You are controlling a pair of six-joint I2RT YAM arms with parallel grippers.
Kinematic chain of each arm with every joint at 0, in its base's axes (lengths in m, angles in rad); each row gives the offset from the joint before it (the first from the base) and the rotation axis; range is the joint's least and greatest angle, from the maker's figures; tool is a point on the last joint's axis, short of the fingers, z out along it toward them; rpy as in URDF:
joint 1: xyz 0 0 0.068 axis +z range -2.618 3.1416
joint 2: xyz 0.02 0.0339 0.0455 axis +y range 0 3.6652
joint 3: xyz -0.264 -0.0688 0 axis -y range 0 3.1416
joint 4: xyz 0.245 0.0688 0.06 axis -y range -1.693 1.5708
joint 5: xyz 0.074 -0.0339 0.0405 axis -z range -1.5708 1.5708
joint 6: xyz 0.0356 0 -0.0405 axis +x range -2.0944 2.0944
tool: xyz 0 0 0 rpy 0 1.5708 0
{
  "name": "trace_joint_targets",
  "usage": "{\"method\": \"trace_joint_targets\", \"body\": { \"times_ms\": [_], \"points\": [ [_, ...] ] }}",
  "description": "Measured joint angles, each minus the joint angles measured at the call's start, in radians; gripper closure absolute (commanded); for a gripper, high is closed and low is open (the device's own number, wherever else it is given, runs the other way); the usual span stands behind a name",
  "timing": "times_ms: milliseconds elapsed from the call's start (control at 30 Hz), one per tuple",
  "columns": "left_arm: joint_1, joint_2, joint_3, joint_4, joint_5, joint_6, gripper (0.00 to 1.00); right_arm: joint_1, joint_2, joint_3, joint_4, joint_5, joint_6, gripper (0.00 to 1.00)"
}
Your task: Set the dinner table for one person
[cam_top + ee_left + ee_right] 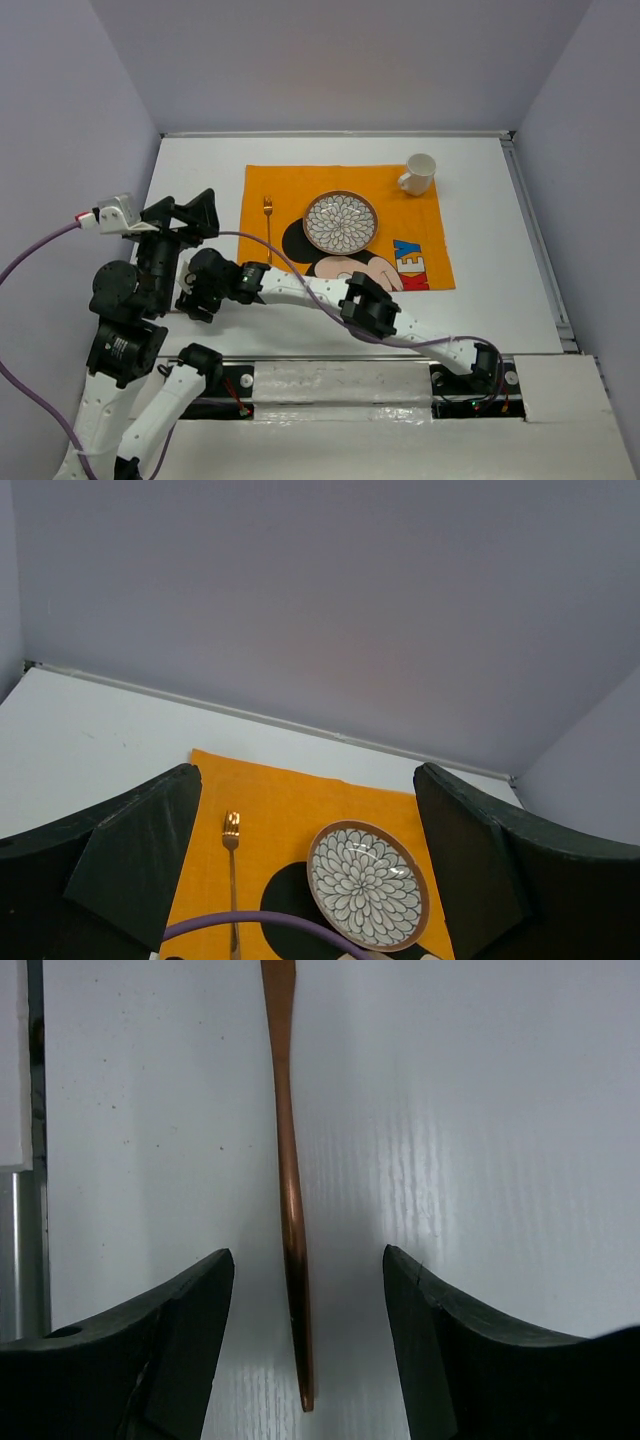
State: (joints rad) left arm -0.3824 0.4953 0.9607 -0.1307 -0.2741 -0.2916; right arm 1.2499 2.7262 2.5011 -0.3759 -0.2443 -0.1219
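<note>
A matt white tabletop [200, 190] carried an orange cloth mat [290, 185] and a glossy, glazed plate [341, 222]. A slim metal utensil handle [291, 1190] gleamed copper, smooth and polished.

Operator: Which bench [500, 250] zones admit a gripper?
Technician: The bare strip right of the orange mat [420, 215], and the strip along the far wall [330, 60].
Operator: Obstructions?
Technician: On the mat: fork [268, 214] left, plate [341, 221] centre, mug [419, 174] far-right corner. The right arm [330, 295] crosses the mat's near-left corner. A copper handle [290, 1140] lies between the parted jaws of the right gripper [307, 1252], touching neither.
</note>
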Motion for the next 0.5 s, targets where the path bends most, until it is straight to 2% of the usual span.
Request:
{"method": "trace_joint_targets", "body": {
  "times_ms": [233,400,500],
  "points": [
    [0.0,-0.025,-0.029,0.015,-0.004,0.002,0.01,0.009,0.027,0.015,0.002,0.009,0.024,0.5],
    [0.0,-0.05,-0.046,0.018,-0.008,0.003,0.01,0.008,0.026,0.005,0.009,0.034,0.077,0.74],
    [0.0,-0.081,-0.057,0.022,-0.008,0.002,0.01,0.006,-0.012,-0.074,0.046,0.054,0.121,0.85]
  ]
}}
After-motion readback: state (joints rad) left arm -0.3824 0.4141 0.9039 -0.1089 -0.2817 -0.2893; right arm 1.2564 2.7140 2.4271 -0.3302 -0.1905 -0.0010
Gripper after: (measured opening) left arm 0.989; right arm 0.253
